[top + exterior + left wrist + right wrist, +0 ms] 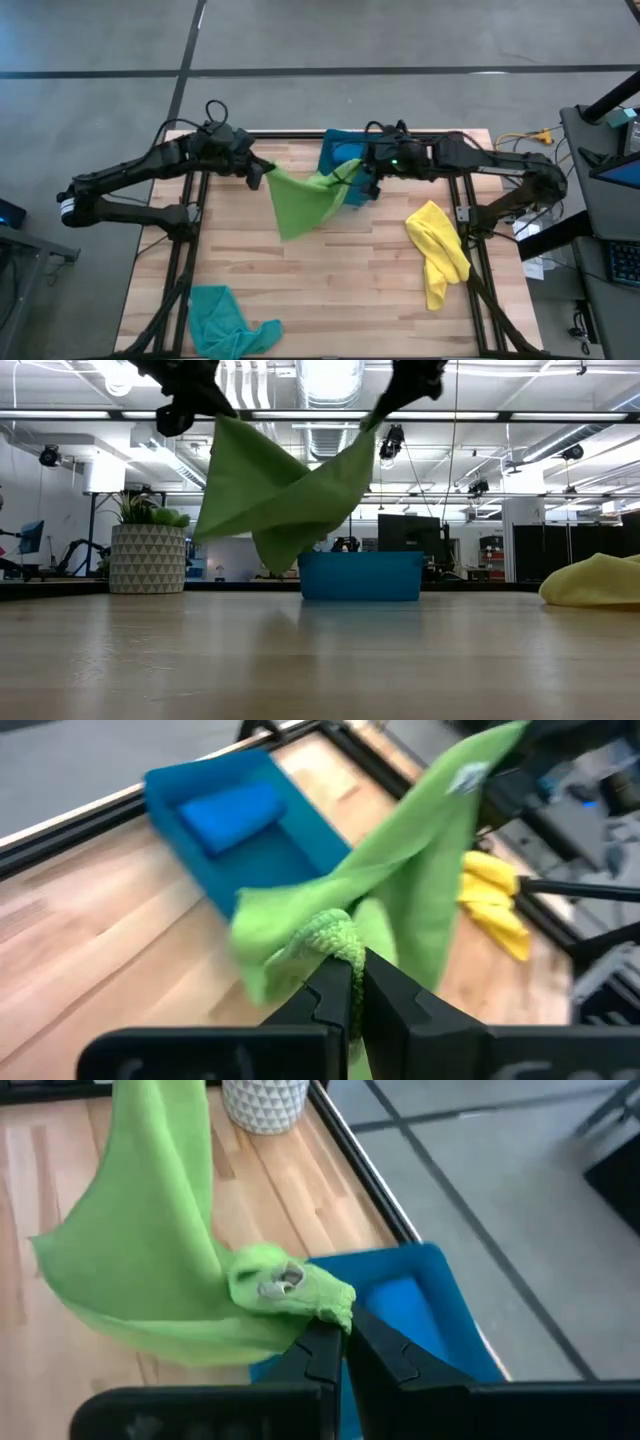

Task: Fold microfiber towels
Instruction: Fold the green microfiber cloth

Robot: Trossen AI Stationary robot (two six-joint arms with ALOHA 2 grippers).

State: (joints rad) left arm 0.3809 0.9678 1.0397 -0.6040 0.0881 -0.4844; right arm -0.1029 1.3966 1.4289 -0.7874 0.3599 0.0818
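Lime green towel (305, 200) off table, stretched by two corners above and just in front of blue bin (340, 150), rest sagging in loose point, creased. Blue towel (228, 813) rolled, lying inside bin. Yellow towel (438, 250) crumpled on table, right of bin, well apart. Teal towel (228, 318) bunched at near-left corner, farthest from bin

bright ceiling lights, left wrist view blurred

Four towels: one lime green (305, 200), one yellow (438, 250), one teal (225, 320), one blue (228, 812); one bin (335, 150); one planter (147, 558).
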